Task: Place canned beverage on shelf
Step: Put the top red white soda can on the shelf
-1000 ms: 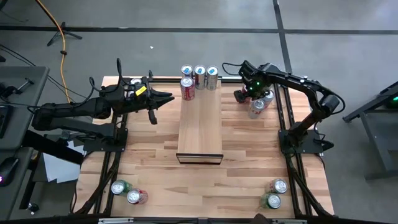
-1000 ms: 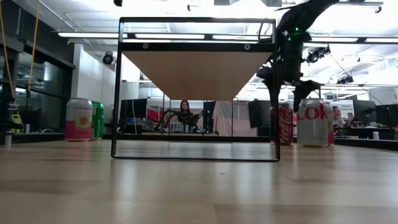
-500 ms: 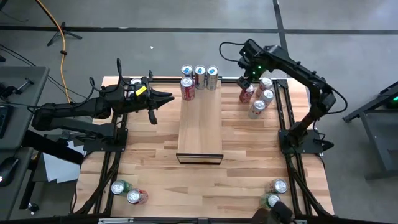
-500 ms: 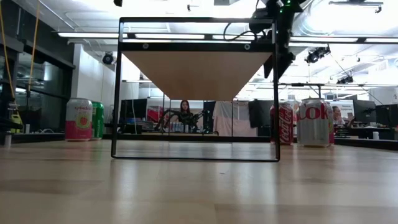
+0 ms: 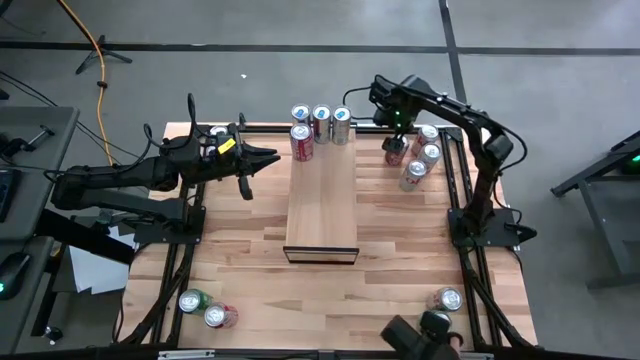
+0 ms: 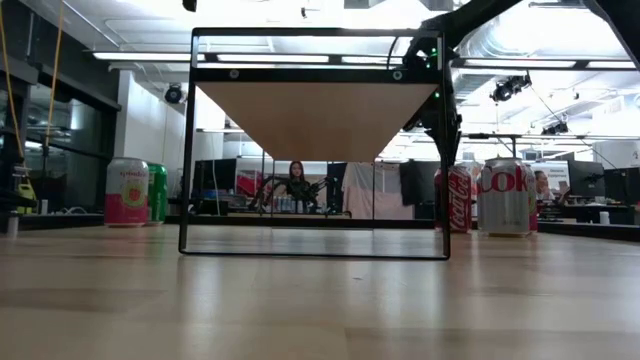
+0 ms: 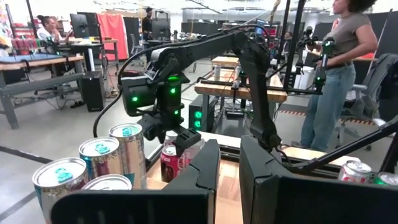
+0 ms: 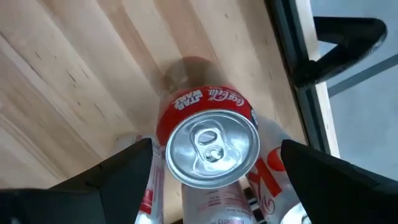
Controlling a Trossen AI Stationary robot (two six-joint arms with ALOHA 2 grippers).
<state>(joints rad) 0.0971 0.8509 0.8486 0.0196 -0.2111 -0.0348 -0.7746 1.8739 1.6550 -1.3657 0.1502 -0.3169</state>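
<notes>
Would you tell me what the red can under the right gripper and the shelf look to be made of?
The red can: apparently aluminium, with a bare silvery pull-tab top and glossy printed red wall. The shelf: pale smooth wood by its faint grain, possibly veneer, with a thin dark frame, probably metal.

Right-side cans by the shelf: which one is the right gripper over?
The red can, the one nearest the shelf. The open right gripper hangs straight above its top; the three paler cans stand beside it.

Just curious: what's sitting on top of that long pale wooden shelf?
Four upright cans crowd the shelf's far end; the rest is bare. Anything beneath the panel is hidden from above.
</notes>
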